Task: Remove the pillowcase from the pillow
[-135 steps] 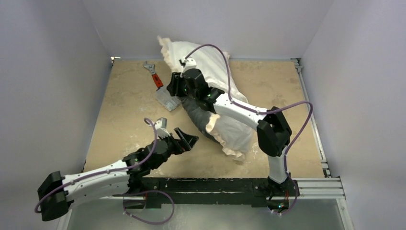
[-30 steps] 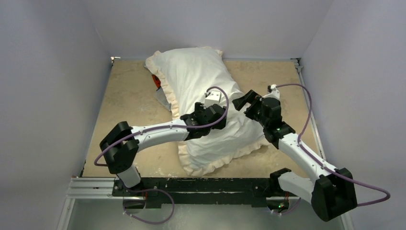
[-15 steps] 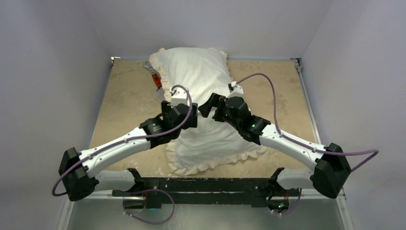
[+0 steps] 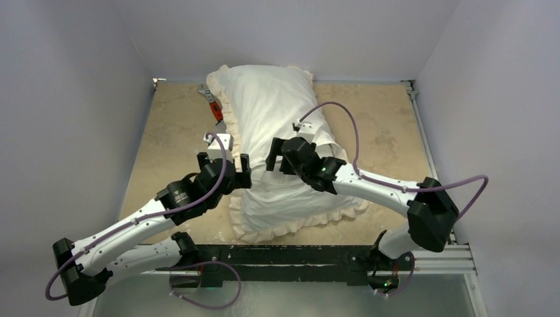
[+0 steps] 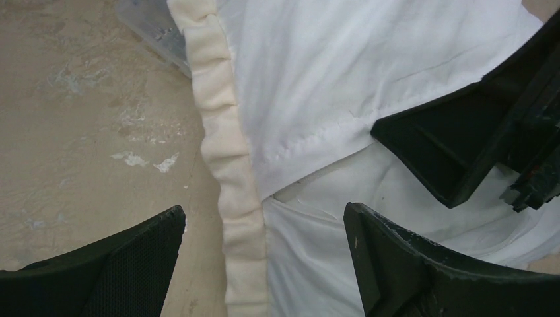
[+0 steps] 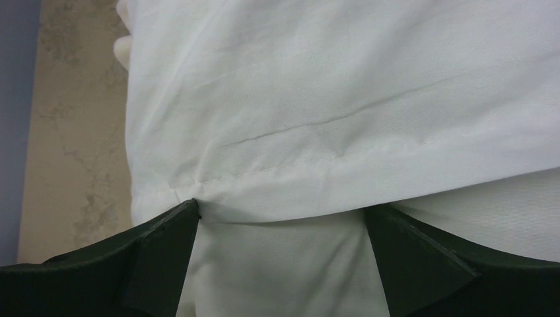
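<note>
The beige table [image 4: 172,139] carries the pillowcase [image 4: 277,112] and, seemingly, a red-handled wrench [image 4: 212,105].

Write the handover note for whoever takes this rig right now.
Left gripper: open, holding nothing, one finger on either side of the frill at the pillowcase's left edge.
Right gripper: open, holding nothing, over the stitched hem across the case's middle, close to the left gripper.
Things: the pillowcase lies white side up on the table, plump and full. The pillow is inside and cannot be told apart. A wrench lies at its far left corner.
Done: nothing is off yet.
Left: probably grip the hem flap, pin the case, and work the pillow out.
</note>
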Tool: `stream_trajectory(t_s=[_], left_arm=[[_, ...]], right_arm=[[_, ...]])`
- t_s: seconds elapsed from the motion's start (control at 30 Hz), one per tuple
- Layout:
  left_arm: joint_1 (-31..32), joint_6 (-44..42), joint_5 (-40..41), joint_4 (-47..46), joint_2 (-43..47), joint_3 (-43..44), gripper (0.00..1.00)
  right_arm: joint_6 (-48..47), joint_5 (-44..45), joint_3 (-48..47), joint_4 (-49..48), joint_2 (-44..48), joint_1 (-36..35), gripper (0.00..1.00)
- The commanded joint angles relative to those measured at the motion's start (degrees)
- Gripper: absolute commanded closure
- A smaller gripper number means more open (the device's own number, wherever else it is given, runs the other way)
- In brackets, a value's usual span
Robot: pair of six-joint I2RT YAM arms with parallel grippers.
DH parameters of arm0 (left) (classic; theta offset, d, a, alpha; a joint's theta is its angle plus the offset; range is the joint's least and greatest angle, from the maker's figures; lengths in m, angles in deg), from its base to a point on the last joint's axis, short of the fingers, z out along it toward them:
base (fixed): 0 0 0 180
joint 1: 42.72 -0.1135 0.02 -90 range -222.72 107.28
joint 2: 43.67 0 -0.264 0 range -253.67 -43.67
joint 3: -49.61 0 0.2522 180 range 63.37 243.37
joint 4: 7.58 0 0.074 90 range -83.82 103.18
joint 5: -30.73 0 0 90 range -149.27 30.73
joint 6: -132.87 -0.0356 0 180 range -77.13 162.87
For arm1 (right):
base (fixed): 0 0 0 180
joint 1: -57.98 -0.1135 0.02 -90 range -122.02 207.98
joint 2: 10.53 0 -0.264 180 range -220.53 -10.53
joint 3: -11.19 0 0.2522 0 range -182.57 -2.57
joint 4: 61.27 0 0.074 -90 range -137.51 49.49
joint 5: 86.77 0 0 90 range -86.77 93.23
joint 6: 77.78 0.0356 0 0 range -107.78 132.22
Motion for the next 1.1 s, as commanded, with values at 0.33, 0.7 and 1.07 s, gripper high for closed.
stream_trajectory(t_s=[0.33,0.7,1.07], left_arm=[[-0.22,2.93,0.16,-0.28,0.06,-1.31,0.10],[-0.23,5.81,1.94,1.50,2.28,-1.36,0.10],[-0.23,13.00,-0.04,-4.31,1.27,-7.27,0.11]], right_arm=[[0.97,4.06,-4.93,7.73,0.29,-4.10,0.01],[0.91,1.66,-2.24,10.10,0.22,-7.50,0.01],[1.62,1.47,-1.31,6.21,-8.43,-10.14,0.01]])
